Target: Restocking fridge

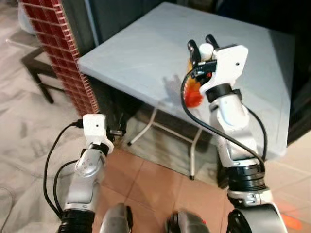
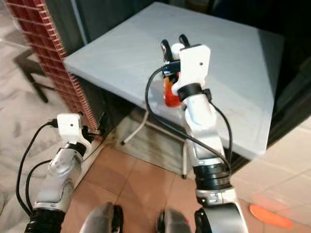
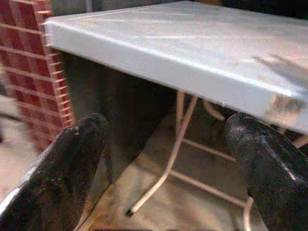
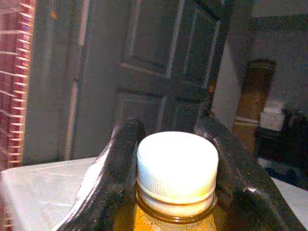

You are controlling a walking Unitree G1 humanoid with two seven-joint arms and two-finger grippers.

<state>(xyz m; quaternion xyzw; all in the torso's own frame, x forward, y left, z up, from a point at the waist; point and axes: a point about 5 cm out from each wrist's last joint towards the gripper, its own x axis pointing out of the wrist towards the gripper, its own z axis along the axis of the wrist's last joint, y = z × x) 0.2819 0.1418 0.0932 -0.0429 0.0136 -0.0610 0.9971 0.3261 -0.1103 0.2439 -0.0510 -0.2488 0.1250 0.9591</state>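
Orange-filled, white-capped plastic bottle (image 4: 177,173): clamped at the neck between the right gripper's (image 1: 203,47) black fingers, above the pale grey tabletop (image 1: 141,53). Left gripper (image 3: 168,159): spread wide, empty, low beside the table edge. Risk: the neck-only hold may let the bottle swing or slip in transit.

I find no legible text, label, brand, number or sign on any surface here; the white-capped orange bottle (image 4: 176,178) shows me no readable print, nor does the grey table (image 1: 146,53).
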